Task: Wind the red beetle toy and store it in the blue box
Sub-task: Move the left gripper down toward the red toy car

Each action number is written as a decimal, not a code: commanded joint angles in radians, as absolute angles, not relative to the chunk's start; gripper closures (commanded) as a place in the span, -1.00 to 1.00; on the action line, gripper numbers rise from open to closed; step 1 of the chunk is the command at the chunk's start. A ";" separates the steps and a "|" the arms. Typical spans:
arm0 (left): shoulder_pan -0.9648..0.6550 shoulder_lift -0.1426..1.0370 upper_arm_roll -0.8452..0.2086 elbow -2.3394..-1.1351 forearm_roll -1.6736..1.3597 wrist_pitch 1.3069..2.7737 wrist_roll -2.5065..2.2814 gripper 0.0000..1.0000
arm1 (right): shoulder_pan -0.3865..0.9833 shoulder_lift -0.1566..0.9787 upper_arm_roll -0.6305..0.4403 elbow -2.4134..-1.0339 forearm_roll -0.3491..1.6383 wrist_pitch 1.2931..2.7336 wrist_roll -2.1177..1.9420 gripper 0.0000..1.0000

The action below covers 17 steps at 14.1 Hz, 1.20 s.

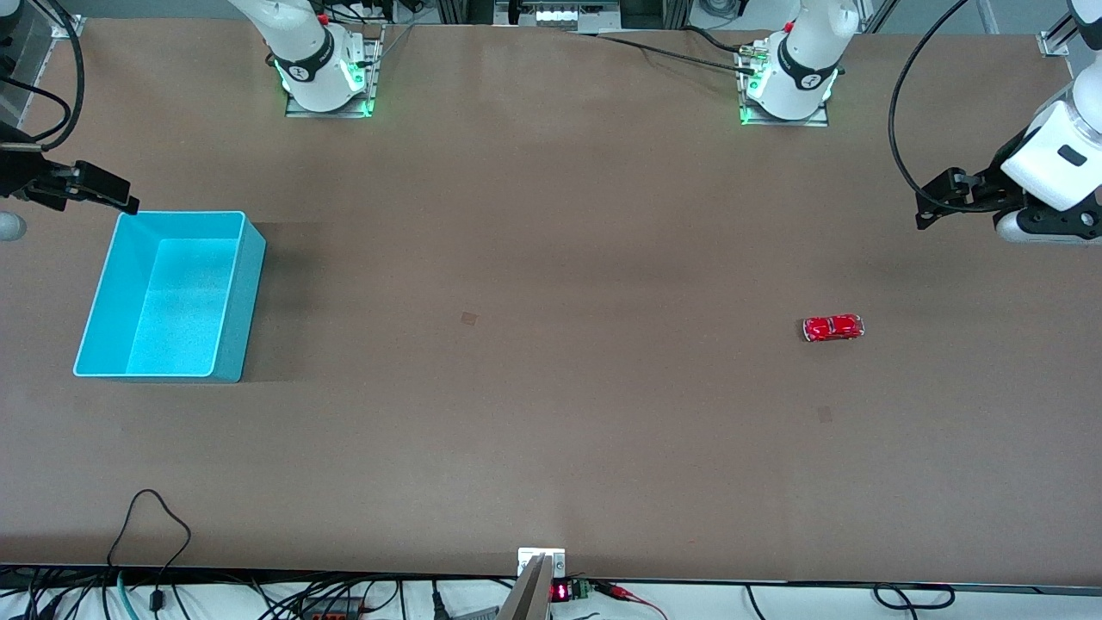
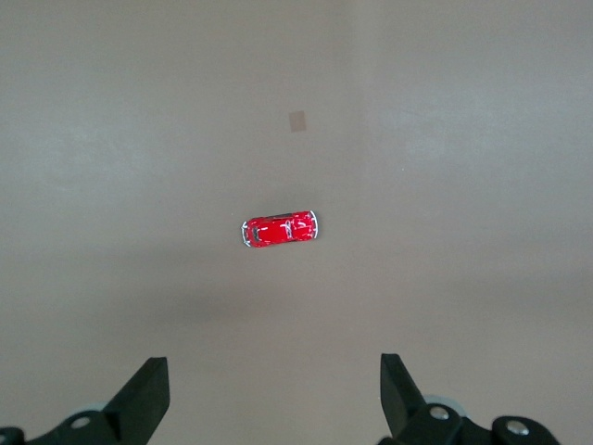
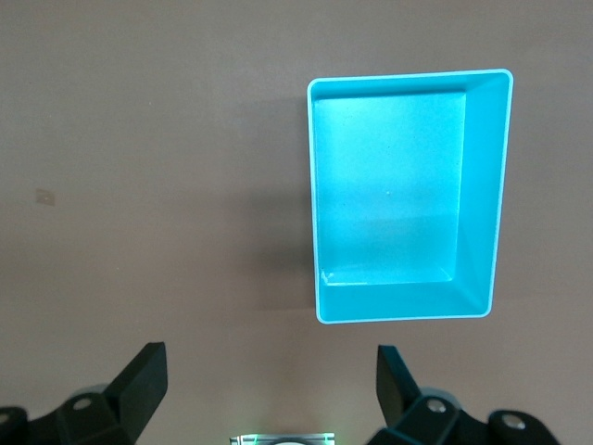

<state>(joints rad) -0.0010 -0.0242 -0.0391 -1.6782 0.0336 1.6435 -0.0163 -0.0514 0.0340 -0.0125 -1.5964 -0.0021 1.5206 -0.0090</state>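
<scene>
The red beetle toy point(image 1: 833, 328) sits on the table well apart from the blue box point(image 1: 238, 293) — both grippers, left gripper point(image 2: 275, 394) and right gripper point(image 3: 271, 389), hang open and empty — so tiny and glossy, it could squirt from a pinch.

White arms point(image 1: 301, 43) — black end effectors, green-lit bases.

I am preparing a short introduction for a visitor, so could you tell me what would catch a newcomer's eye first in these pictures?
The bright blue box, open-topped with nothing in it, sits at the right arm's end of the brown table. The tiny red beetle toy stands alone on its wheels toward the left arm's end. The right gripper hangs open over the table beside the box, and the left gripper hangs open over the table's other end.
</scene>
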 commanded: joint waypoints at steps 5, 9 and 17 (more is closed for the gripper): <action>-0.006 0.003 -0.031 -1.632 0.023 1.615 0.003 -1.00 | -0.061 0.038 -0.008 -1.586 0.000 1.517 -0.018 -1.00; -0.006 0.017 -0.032 -1.632 0.021 1.531 -0.005 -1.00 | -0.061 0.040 -0.008 -1.586 0.000 1.520 -0.020 -1.00; -0.015 0.048 -0.044 -1.695 0.006 1.275 0.096 -1.00 | -0.046 0.075 -0.005 -1.591 0.002 1.509 -0.018 -1.00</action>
